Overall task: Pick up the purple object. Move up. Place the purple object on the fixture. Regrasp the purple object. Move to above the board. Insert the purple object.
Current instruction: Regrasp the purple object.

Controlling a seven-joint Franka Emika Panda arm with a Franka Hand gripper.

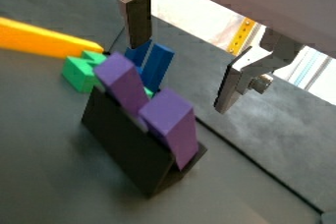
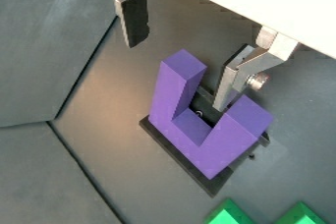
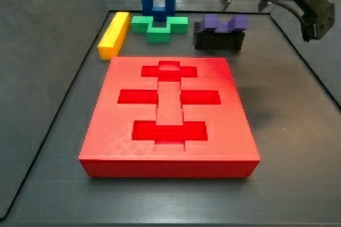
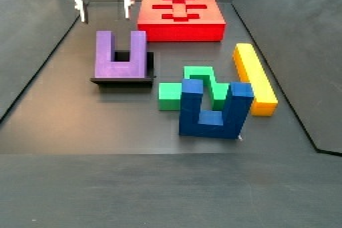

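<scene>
Dark table [image 4: 54, 112] carries the fixture [image 4: 123, 80], the purple object [image 4: 120, 54] resting on it, prongs up. Gripper [image 4: 104, 10] hovers above, wide open and empty. Regrasp squarely: I would lower the fingers [image 2: 133, 17] straight, centred, before closing.

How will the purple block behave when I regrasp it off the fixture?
The purple block looks like rigid plastic, so it should not flex. It leans on the fixture with prongs up, so a nudge might slide or tip it. Its flat smooth faces suit the pads, though may be slippery. The gripper hangs open above it.
</scene>
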